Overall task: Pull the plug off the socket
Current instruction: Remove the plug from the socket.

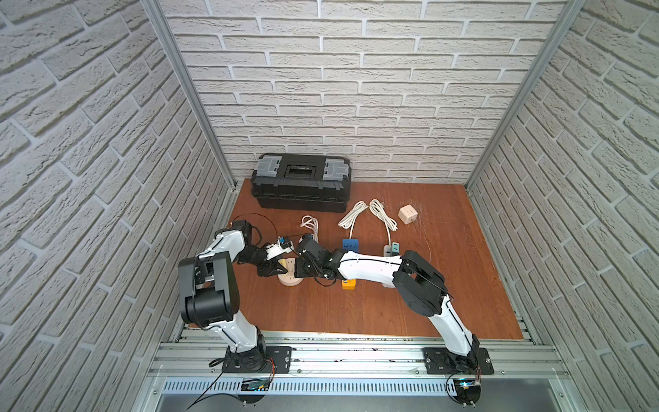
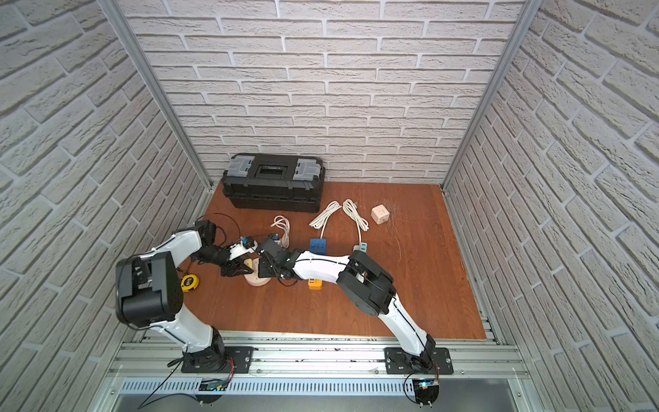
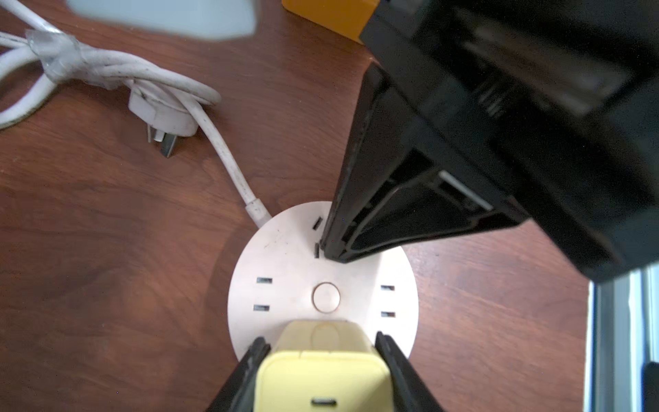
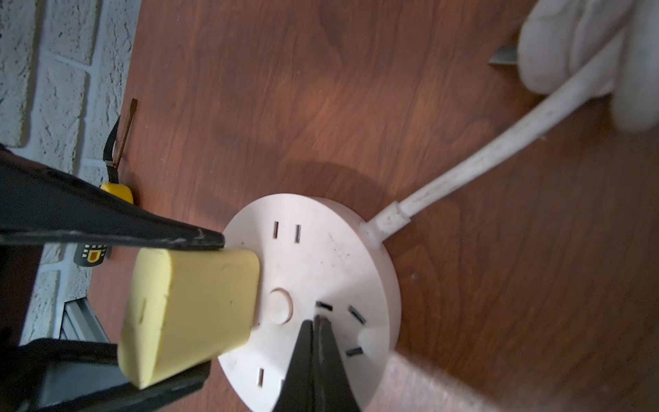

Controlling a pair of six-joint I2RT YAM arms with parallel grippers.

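A round pale socket (image 3: pixel 285 271) lies flat on the wooden table, also seen in both top views (image 1: pixel 290 281) (image 2: pixel 258 281). A yellow plug (image 3: pixel 321 367) (image 4: pixel 192 314) stands on its face near the rim, its base against the socket and its prongs hidden. My left gripper (image 3: pixel 319 342) (image 1: pixel 280 268) is shut on the plug, one black finger (image 4: pixel 199 239) flat along each side. My right gripper (image 4: pixel 315 319) (image 3: pixel 330 249) is shut and empty. Its tip rests on the socket's top next to the round centre button (image 4: pixel 281 306).
The socket's white cord (image 3: pixel 228 160) runs to a taped bundle with a loose white plug (image 3: pixel 164 114). A black toolbox (image 1: pixel 301 185) stands at the back. More white cables (image 1: pixel 371 214), a cube socket (image 1: pixel 408 214), blue (image 1: pixel 351 244) and orange (image 1: pixel 348 284) adapters lie right; a tape measure (image 2: pixel 189 281) lies left.
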